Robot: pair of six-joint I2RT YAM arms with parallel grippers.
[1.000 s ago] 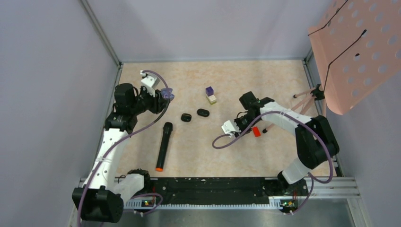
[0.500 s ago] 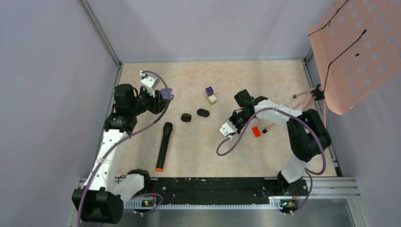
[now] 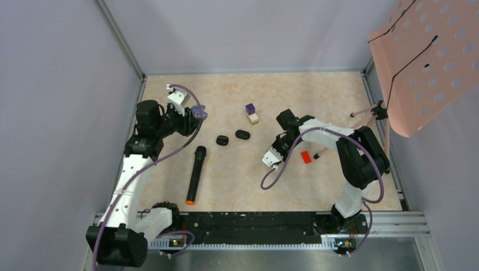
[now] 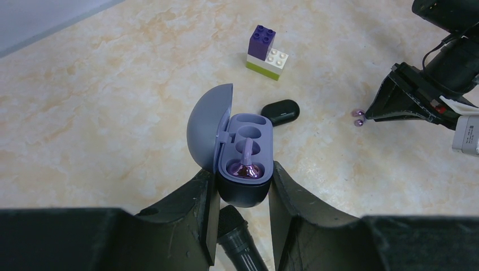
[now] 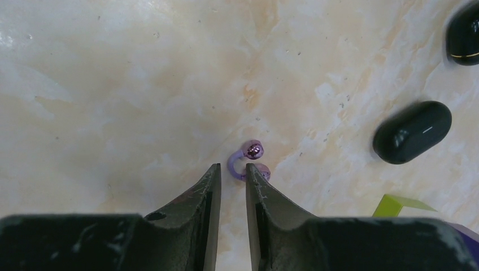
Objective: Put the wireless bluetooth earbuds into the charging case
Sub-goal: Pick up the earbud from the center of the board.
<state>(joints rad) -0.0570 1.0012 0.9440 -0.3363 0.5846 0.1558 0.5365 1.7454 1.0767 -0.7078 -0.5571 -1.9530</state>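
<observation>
Right wrist view puts the loose purple C-shaped earbud (image 5: 248, 164) at frame centre, just past the tips of the right gripper (image 5: 231, 169), its jaws narrowly apart and empty. Tiny, light and glossy, it would likely squirt off its round ends, so pinch across the curved bridge. Lower centre of the left wrist view, the left gripper (image 4: 243, 178) grips the open charging case (image 4: 244, 195).

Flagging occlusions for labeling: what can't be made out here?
- Top view: loose purple earbud too small to spot.
- Right wrist: black pod cut by the top-right edge.
- Left wrist: microphone mostly behind left hand, which grips the charging case.
</observation>
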